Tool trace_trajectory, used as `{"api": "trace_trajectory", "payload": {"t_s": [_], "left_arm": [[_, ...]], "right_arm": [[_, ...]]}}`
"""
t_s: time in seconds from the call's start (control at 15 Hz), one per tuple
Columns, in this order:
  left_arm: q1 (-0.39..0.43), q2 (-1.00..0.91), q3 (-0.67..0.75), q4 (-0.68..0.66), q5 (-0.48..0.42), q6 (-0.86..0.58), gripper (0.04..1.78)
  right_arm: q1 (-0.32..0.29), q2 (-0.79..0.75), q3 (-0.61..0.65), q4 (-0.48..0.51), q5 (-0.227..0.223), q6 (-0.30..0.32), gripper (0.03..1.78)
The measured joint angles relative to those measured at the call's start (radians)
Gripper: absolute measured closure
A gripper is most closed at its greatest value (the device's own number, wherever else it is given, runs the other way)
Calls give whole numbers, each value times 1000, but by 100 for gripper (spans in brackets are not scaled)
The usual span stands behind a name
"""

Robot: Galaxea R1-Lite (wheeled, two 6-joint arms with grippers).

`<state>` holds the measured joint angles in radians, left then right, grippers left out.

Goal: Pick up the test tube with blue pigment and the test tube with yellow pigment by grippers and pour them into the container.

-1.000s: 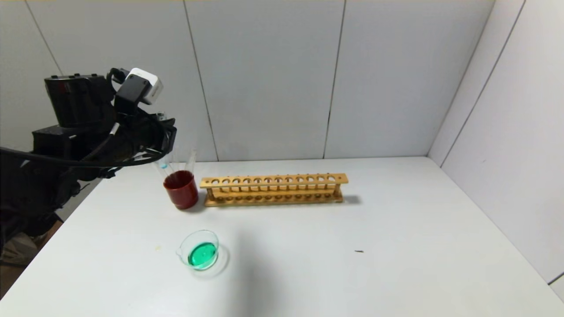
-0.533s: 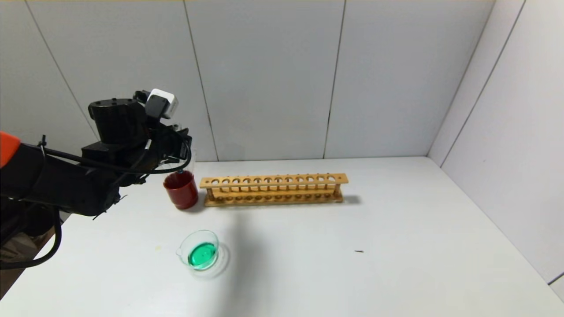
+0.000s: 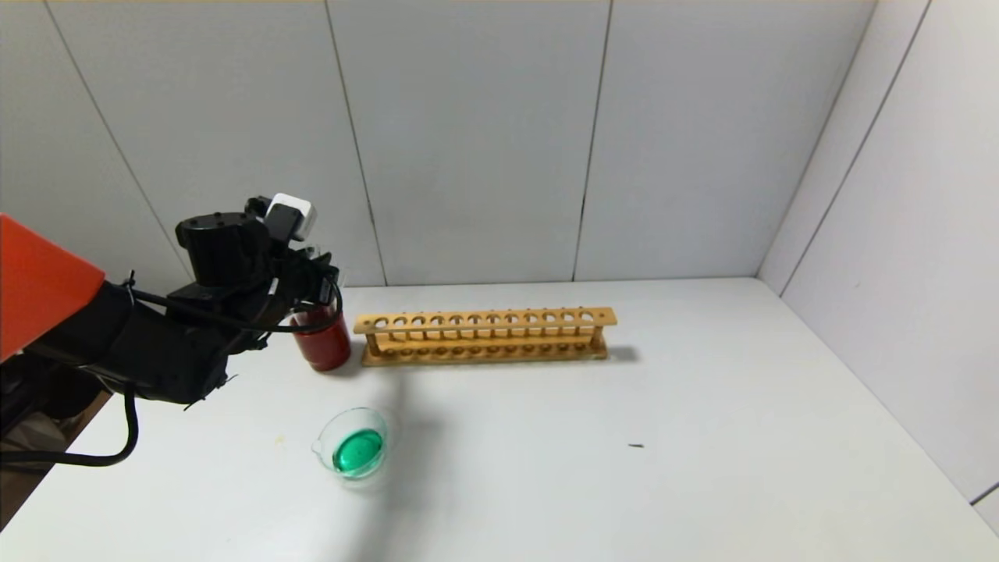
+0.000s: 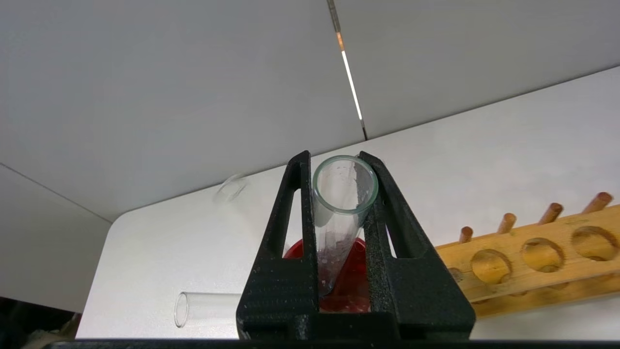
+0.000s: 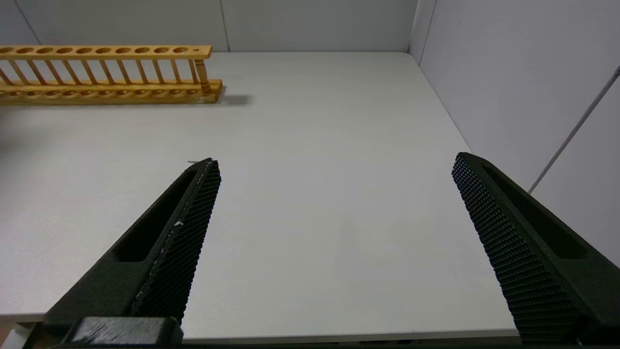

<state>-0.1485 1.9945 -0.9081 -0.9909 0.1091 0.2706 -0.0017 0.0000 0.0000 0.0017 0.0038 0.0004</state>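
Glass tube (image 4: 339, 213) sits clamped between the two fingers of your left gripper (image 4: 338, 162), its lower end down in the red cup (image 4: 348, 286). The tube looks empty of colour, so I cannot tell if it is the blue or the yellow one. You see the cup at the left end of the wooden rack (image 3: 484, 334). The glass dish (image 3: 355, 445) holds green liquid and stands nearer to you. Your right gripper (image 5: 334, 165) hangs wide apart over the table (image 5: 315, 145).

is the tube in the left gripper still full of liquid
No, the tube clamped in the left gripper over the red cup looks drained, with only droplets inside.
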Motion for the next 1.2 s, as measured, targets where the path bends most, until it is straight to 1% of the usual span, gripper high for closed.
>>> {"api": "trace_trajectory", "payload": {"t_s": [0.4,0.53,0.6,0.73,0.8,0.93,1.0,1.07,1.2], "left_arm": [[0,36,3,-11,0,1,150],[0,36,-4,-13,1,3,145],[0,36,-7,-16,3,5,138],[2,35,-12,-33,3,9,118],[3,34,-13,-32,2,10,103],[3,27,-16,-30,2,13,65],[3,25,-17,-31,2,14,50],[3,23,-17,-31,2,15,37],[3,16,-16,-30,2,15,19]], "right_arm": [[0,0,0,0,0,0,6],[0,0,0,0,0,0,6],[0,0,0,0,0,0,6],[0,0,0,0,0,0,6],[0,0,0,0,0,0,6],[0,0,0,0,0,0,6],[0,0,0,0,0,0,6],[0,0,0,0,0,0,6],[0,0,0,0,0,0,6]]}}
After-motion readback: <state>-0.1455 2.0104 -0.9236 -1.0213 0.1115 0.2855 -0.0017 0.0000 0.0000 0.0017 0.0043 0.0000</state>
